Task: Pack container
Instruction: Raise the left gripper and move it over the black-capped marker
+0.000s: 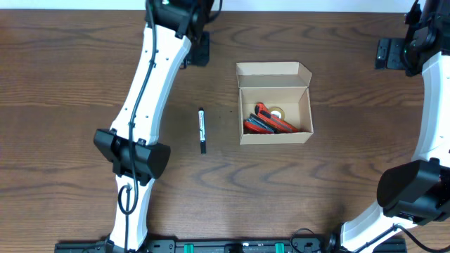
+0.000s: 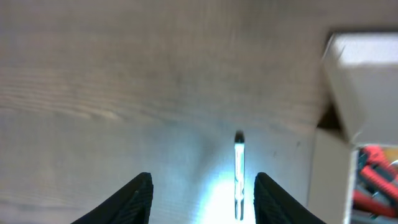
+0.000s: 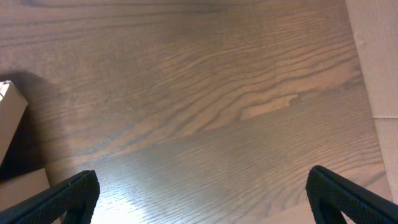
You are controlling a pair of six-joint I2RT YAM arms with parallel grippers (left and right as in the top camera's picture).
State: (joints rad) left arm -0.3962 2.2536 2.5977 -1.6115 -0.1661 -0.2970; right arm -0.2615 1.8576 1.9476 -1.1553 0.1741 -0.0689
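Risk: we are thinking the left gripper (image 2: 202, 180) could come down a bit off and push the marker (image 1: 202, 130), making it roll on the desk (image 1: 70, 105).
Left gripper: we are seeing it hanging partly open, holding and touching nothing.
Right gripper (image 3: 203, 177): it is standing wide open over bare desk, empty.
Container (image 1: 275, 137): it is sitting open mid-desk, near the marker, with red and black things inside.
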